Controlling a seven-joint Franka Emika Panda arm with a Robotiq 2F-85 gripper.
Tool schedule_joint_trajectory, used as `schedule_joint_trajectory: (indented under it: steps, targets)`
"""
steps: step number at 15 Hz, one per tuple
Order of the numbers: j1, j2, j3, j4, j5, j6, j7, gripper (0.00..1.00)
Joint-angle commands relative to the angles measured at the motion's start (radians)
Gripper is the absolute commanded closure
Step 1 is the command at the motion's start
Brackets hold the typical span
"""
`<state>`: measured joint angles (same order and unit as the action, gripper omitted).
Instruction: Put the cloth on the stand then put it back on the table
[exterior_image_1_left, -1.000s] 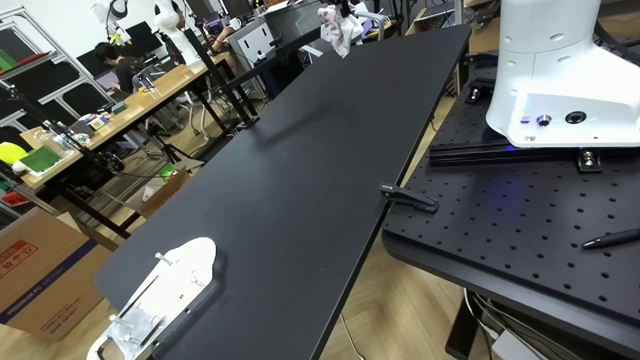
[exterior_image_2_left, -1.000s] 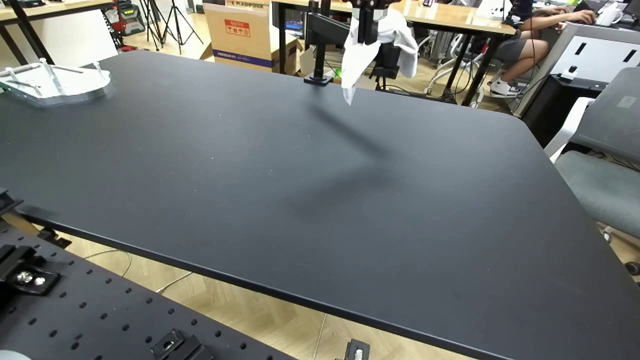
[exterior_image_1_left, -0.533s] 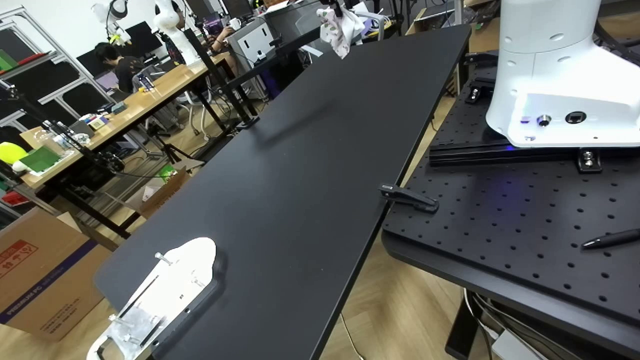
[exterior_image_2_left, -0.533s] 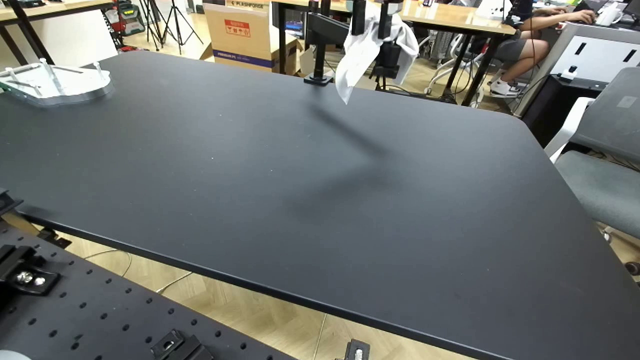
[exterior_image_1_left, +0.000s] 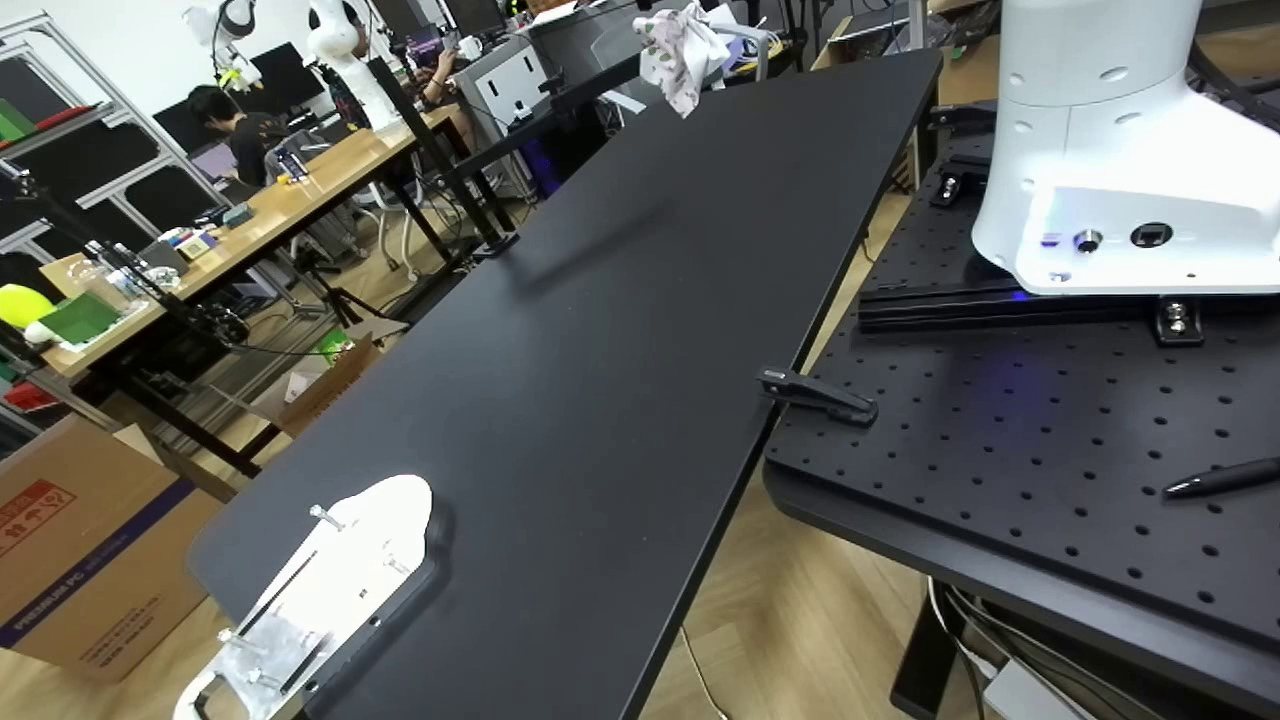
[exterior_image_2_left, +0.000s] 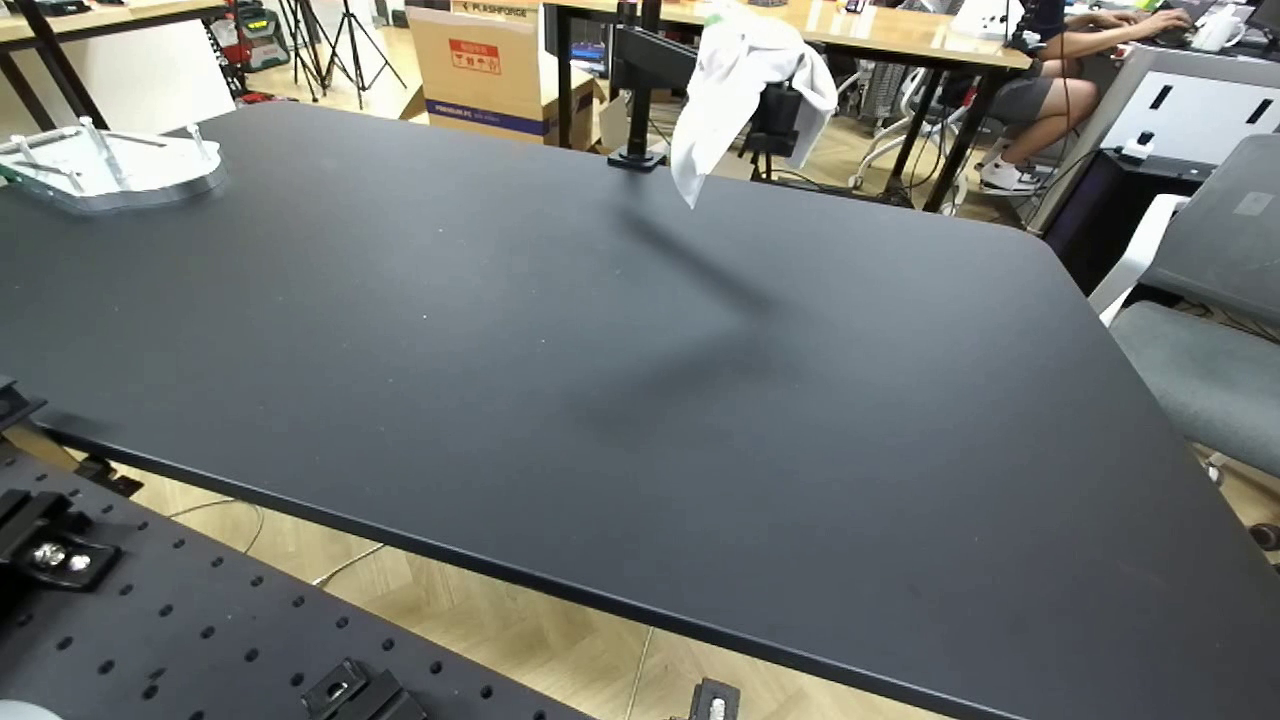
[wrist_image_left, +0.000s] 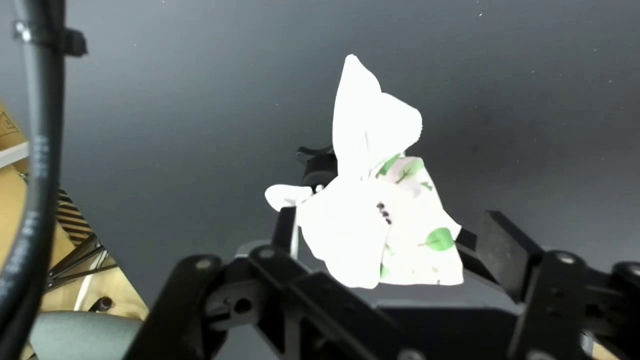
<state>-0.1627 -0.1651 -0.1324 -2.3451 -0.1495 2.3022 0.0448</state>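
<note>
Table (exterior_image_2_left: 480, 330): white fixture (exterior_image_1_left: 350, 560), clamp (exterior_image_1_left: 818, 396) (at edge) | chair (exterior_image_2_left: 1205, 370) beside | cloth (exterior_image_2_left: 740, 80) over stand (exterior_image_2_left: 655, 65)

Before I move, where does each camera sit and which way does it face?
From the wrist: looking down past open fingers at the cloth.
In an exterior view: raised near one end of the black table, looking lengthwise toward the cloth; the robot's white base shows.
In an exterior view: raised on the pegboard side, looking across toward the stand; no fingers show.
Both exterior views share table, cloth and stand.
</note>
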Motion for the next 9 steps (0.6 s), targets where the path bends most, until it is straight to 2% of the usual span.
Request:
schedule_joint_trajectory:
  steps: [1, 9]
  targets:
    - [-0.001, -0.031, 0.005, 0.015, -0.034, -0.022, -0.014, 0.0]
    - [-0.001, 0.037, -0.02, 0.025, -0.05, 0.055, -0.174, 0.0]
